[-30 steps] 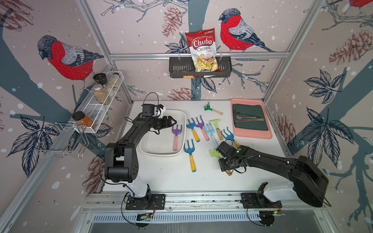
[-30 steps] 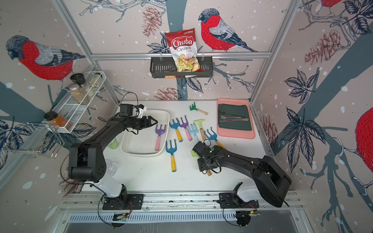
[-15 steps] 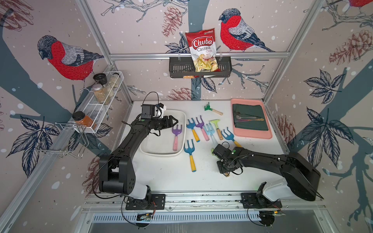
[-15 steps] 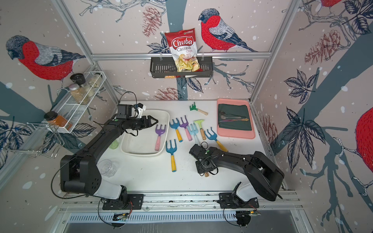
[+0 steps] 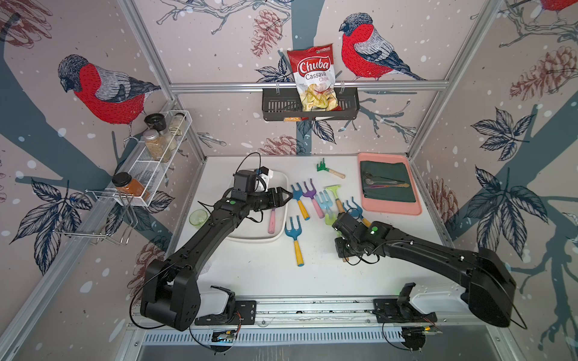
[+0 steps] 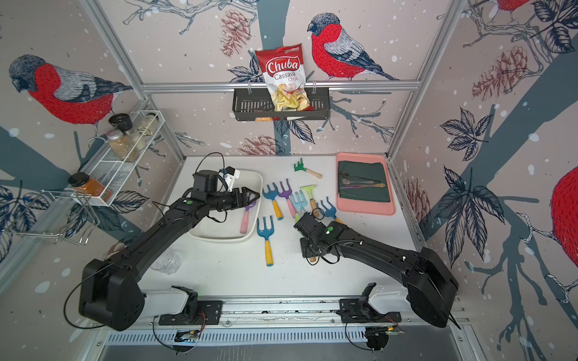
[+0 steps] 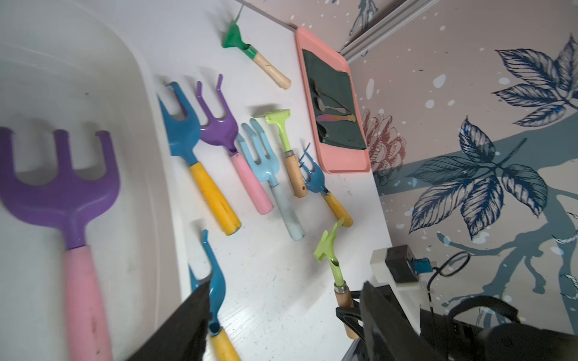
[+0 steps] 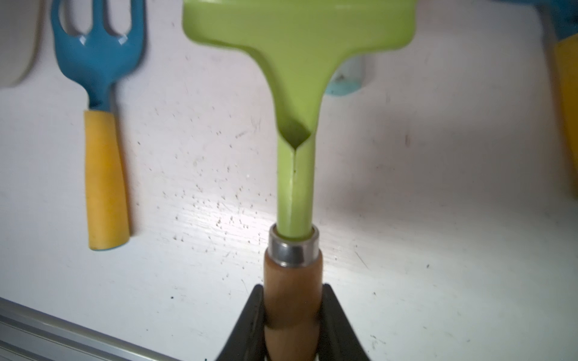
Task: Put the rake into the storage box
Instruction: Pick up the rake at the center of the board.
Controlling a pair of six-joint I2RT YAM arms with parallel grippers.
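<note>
lime rake (image 8: 297, 78): flat lime-green head, narrow folded neck with a seam down it, silver ring, round wooden handle; right gripper (image 8: 292, 315) clamped on that handle, one finger each side, head sticking out ahead of the fingers; rake is out over the white table (image 8: 438, 250), not in the storage box (image 5: 250, 238); box lies well off to this gripper's left, past a blue rake (image 8: 97, 53) with a yellow handle; lifted or resting, cannot tell; left gripper (image 5: 283, 197) spread open, nothing between its fingers, hanging over the box; below it a purple rake (image 7: 62, 193) with a pink handle lies inside the box.

both wrist views show the grip and ring, the right one the seam; in both top views the wrist covers the handle and only a scrap of lime head shows; left wrist view shows the purple rake's three prongs in full, mostly hidden under the left gripper in the top views.

red bag (image 5: 312, 78) reads "Chuba Cassava Chips"; it stands in a black basket (image 5: 275, 106) on the back wall, beyond both grippers.
</note>
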